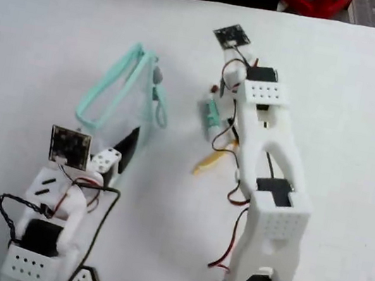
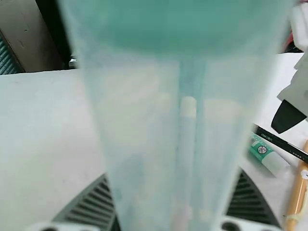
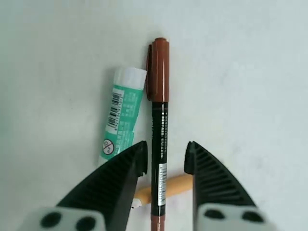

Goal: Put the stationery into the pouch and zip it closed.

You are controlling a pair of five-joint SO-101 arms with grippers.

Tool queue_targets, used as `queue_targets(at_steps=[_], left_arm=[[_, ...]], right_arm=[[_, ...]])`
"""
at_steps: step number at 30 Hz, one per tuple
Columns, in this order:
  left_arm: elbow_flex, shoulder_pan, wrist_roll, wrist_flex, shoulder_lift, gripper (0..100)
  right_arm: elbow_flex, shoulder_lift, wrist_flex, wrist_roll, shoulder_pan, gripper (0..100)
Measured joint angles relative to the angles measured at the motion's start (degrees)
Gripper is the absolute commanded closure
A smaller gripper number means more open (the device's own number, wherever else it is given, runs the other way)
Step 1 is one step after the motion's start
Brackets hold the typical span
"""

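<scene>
Nearest you, your left claw [image 1: 120,150] is pressed together on the near end of the pouch [image 1: 119,101]. It holds the pouch tilted up off the bench [image 1: 47,33], left of the bench's middle. From above you get the pouch's teal rim. The left wrist view adds a pale, stick-like shape inside it, possibly a pen but too blurred to name.

Farther out, near the middle of the bench, your right claw [image 3: 166,148] is spread, one jaw on each side of the pen [image 3: 159,110] and not closed on it. Its wrist view shows the glue stick [image 3: 120,118] just beside the pen, on the pouch's side. The pencil [image 3: 175,185] lies crosswise under the pen. The pouch stands apart from this claw, to its left.
</scene>
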Motion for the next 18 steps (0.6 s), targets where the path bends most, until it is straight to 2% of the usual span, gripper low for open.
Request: queue_targets(at_steps=[18], left_arm=[[0.0, 0.0, 0.0, 0.0, 0.0, 76]], right_arm=[[-0.1, 5.7, -1.7, 0.6, 0.1, 87.2]])
